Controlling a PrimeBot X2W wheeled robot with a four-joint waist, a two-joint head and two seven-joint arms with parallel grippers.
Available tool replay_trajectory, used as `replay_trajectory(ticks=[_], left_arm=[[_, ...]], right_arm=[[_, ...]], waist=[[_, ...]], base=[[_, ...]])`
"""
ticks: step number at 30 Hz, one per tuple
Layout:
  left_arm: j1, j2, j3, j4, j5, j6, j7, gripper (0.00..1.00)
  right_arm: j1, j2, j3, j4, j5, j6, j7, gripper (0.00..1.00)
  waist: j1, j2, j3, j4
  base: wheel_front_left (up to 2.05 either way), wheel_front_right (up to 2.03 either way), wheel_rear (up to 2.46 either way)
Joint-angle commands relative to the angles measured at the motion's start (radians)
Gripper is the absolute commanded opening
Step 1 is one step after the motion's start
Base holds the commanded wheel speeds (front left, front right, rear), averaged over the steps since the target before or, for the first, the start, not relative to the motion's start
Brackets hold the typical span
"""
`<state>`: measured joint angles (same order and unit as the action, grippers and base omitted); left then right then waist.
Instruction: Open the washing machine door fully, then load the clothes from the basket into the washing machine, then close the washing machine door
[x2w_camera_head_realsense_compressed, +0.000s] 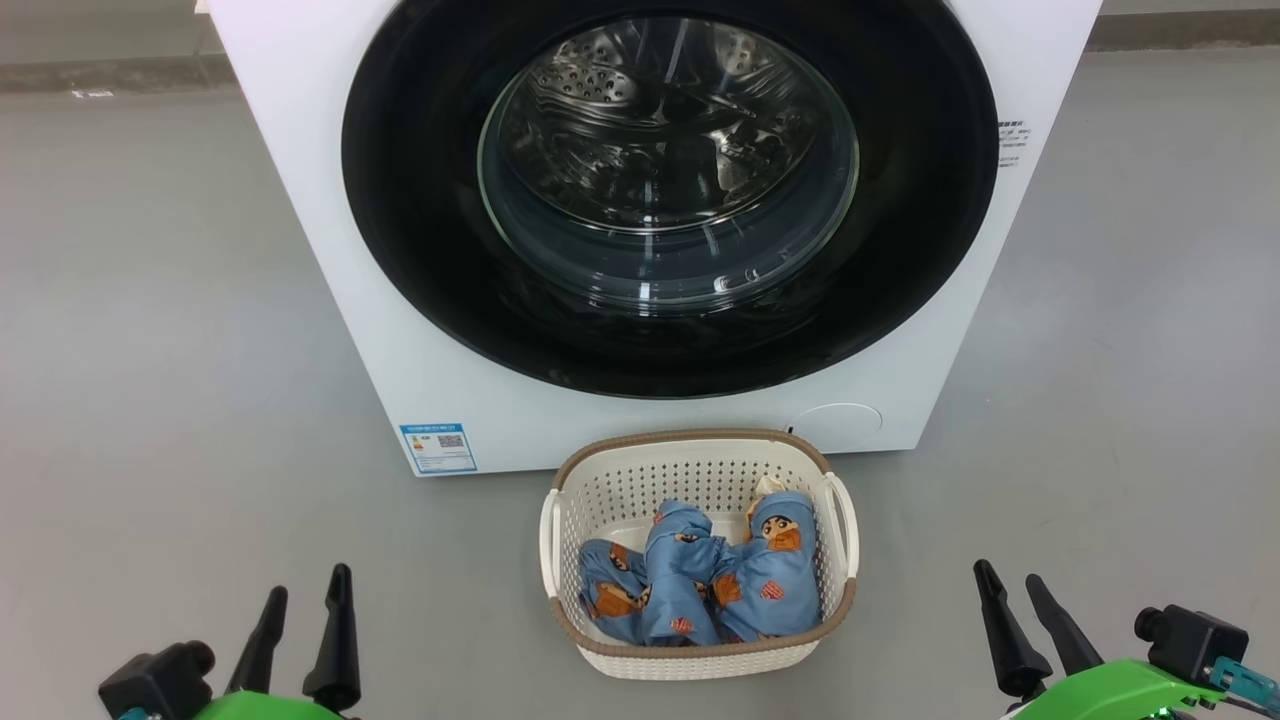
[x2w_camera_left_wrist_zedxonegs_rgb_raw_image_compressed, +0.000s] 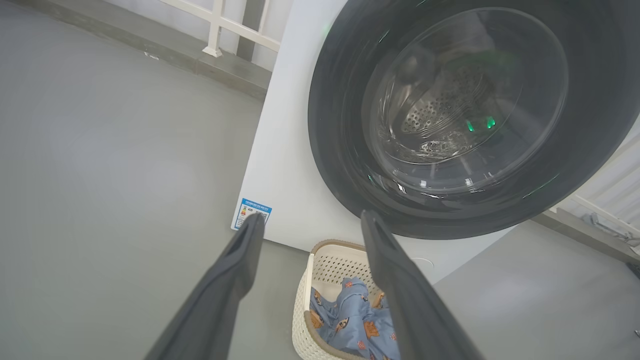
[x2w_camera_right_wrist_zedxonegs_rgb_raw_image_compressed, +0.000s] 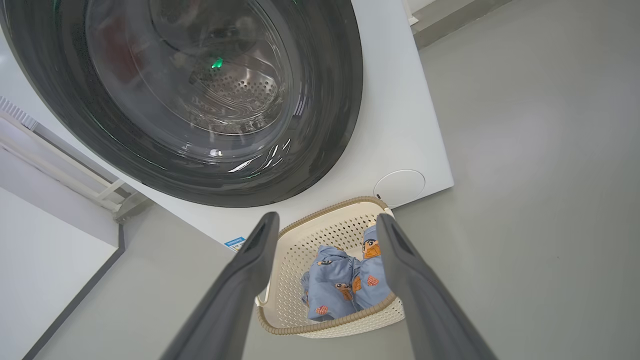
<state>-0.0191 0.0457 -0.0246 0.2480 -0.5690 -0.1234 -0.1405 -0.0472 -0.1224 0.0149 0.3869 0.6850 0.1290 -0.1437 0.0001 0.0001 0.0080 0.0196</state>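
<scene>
Grey floor (x2w_camera_head_realsense_compressed: 150, 400) carries the washing machine (x2w_camera_head_realsense_compressed: 300, 200), whose door (x2w_camera_head_realsense_compressed: 400, 250) appears shut flush against its front, though the latch cannot be made out. Directly before the machine, close to its base, stands the basket (x2w_camera_head_realsense_compressed: 700, 655) with the clothes (x2w_camera_head_realsense_compressed: 700, 590) heaped inside. Farther from the machine, on either side of the basket and clear of it, the left gripper (x2w_camera_head_realsense_compressed: 310, 581) and right gripper (x2w_camera_head_realsense_compressed: 1010, 572) hold their fingers spread and empty.

Left tool (x2w_camera_head_realsense_compressed: 310, 581), right tool (x2w_camera_head_realsense_compressed: 1008, 573): both spread wide.
</scene>
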Motion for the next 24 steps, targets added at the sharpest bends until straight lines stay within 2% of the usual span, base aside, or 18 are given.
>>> replay_trajectory(ticks=[1, 24], left_arm=[[-0.024, 0.019, 0.019, -0.034, 0.044, -0.005, -0.018, 1.00], [-0.031, 0.029, 0.005, -0.046, 0.303, -0.006, -0.083, 1.00]], right_arm=[[-0.046, -0.018, 0.021, -0.018, -0.039, 0.001, -0.016, 1.00], [-0.048, -0.035, 0.024, -0.017, -0.269, 0.002, -0.080, 1.00]], waist=[[-0.0001, -0.0001, 0.000, 0.000], [-0.0001, -0.0001, 0.009, 0.004]], base=[[0.00, 0.00, 0.00], [0.00, 0.00, 0.00]])
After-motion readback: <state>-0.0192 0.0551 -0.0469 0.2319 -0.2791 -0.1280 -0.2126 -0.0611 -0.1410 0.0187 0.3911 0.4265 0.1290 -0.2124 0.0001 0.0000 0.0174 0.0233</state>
